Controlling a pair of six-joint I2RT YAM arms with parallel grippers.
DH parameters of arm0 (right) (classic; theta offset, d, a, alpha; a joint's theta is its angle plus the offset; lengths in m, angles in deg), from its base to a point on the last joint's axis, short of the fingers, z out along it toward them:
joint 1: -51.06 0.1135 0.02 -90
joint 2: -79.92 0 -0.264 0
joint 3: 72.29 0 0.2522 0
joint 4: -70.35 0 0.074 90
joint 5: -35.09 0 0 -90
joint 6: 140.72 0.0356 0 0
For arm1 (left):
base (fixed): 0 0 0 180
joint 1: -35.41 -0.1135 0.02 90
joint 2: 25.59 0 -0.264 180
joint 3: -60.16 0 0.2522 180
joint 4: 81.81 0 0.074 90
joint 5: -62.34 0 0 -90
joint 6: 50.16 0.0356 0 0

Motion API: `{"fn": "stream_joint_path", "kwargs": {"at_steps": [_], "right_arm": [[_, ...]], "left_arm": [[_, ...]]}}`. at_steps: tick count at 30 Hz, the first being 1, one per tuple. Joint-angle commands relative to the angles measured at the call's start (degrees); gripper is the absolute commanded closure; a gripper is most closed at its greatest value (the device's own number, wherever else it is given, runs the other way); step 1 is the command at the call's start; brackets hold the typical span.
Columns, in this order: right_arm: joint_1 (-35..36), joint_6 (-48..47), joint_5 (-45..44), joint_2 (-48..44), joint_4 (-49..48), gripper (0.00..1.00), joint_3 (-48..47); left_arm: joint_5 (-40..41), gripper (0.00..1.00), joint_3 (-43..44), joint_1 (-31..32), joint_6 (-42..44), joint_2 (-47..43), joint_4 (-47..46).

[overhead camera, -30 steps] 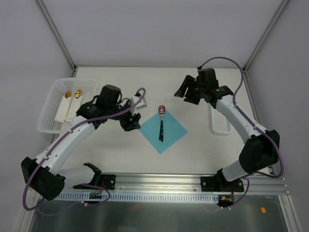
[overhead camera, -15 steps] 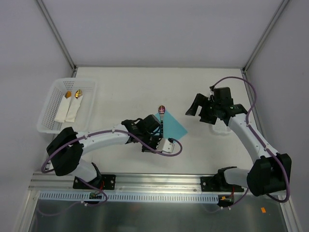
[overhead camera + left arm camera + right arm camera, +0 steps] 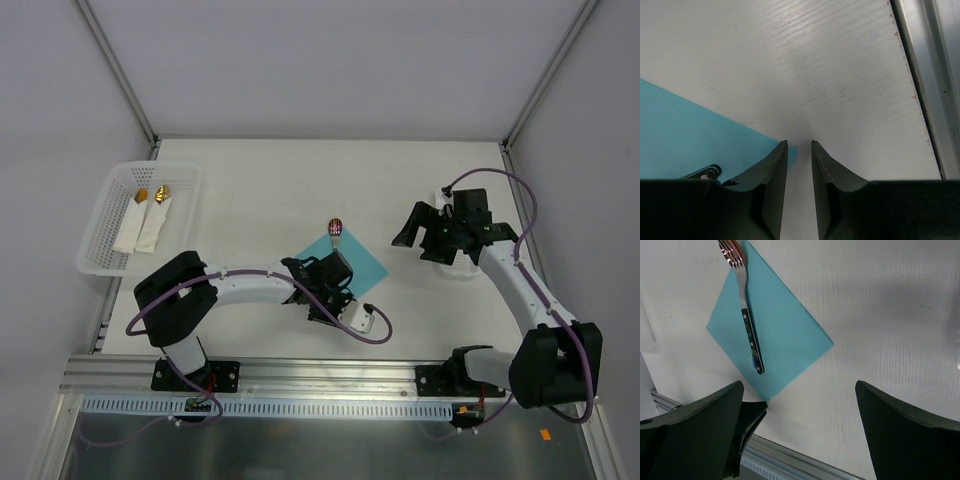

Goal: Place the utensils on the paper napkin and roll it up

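The teal paper napkin [image 3: 785, 340] lies flat on the table [image 3: 250, 180] like a diamond. A fork [image 3: 746, 315] rests along its diagonal, the pinkish head poking past the far corner. My left fingers [image 3: 775, 180] are down at the napkin's near corner, only a narrow slit apart with bare table showing between them and the corner's tip just reaching the gap. My right fingers [image 3: 700, 425] hang spread wide, to the right of the napkin, holding nothing. A white basket [image 3: 100, 245] with two white rolls [image 3: 145, 225] sits far left.
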Motion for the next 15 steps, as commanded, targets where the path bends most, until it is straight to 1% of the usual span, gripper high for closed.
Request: {"fn": "stream_joint_path", "kwargs": {"at_steps": [1, 7, 15], "right_arm": [[-1.12, -2.23, 2.42, -1.53, -0.03, 0.01, 0.5], [-2.18, -3.02, 3.65, -1.0, -0.03, 0.01, 0.41], [-3.23, -3.37, 3.92, -0.12, -0.12, 0.01, 0.41]], "left_arm": [[1.2, 0.74, 1.73, 0.13, 2.52, 0.96, -1.99], [3.13, 0.74, 1.55, 0.05, 2.88, 0.7, -1.99], [3.05, 0.72, 0.94, -0.83, 2.17, 1.05, -1.64]]}}
